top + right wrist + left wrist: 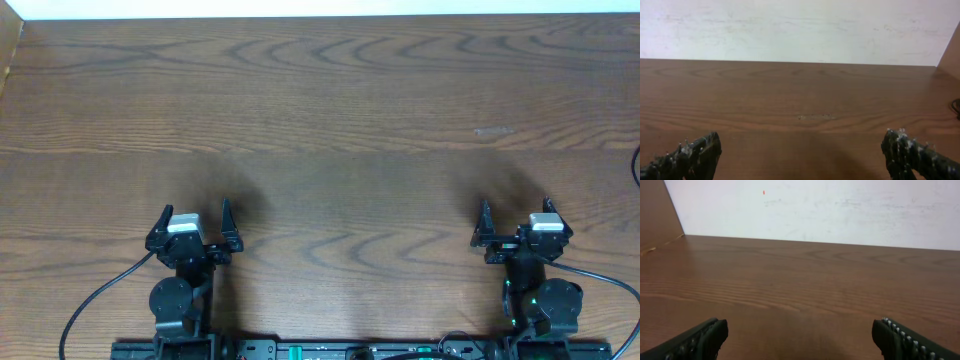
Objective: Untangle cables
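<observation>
Apart from a thin black cord end [636,165] poking in at the table's right edge, only the arms' own cables show on the table; the right wrist view catches that cord end [956,107] at its right border. Whether it is one of the cables I cannot tell. My left gripper [196,208] is raised at the front left, jaws wide open and empty; the left wrist view shows only bare wood between its fingers [800,327]. At the front right, my right gripper [516,206] is likewise open with nothing in it [802,137].
The brown wooden table [320,100] runs to a white wall [815,210] at the back. A small pale scuff [493,131] marks the wood right of centre. Thick black arm cables [95,300] trail off near the front edge.
</observation>
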